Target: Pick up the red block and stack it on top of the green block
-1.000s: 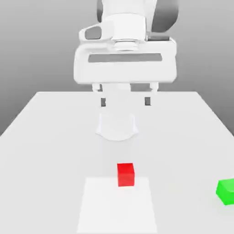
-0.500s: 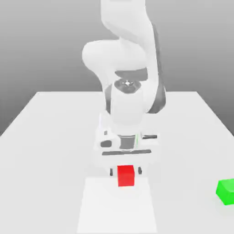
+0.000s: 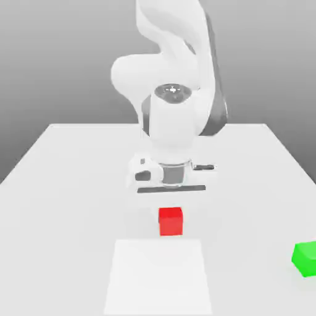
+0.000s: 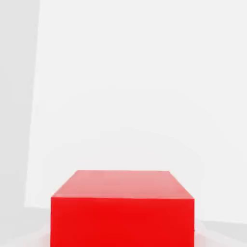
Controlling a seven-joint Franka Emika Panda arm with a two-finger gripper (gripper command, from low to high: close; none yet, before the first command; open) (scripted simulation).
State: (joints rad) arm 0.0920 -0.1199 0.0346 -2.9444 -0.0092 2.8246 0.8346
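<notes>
Now lift the small bright red cube (image 3: 170, 221) straight up with the white two-finger gripper (image 3: 170, 210) kept clamped on it — fingers drawn together against its sides, judging by how the cube sits tucked under the hand, just off the pale square patch (image 3: 159, 274) — then carry it level toward the exterior view's right and lower it squarely onto the small bright green cube (image 3: 305, 258), well apart near the white table (image 3: 74, 179) edge. Hard to make out: fingertips themselves, tucked behind the red cube, and the green cube's far side, cut off by the frame.
</notes>
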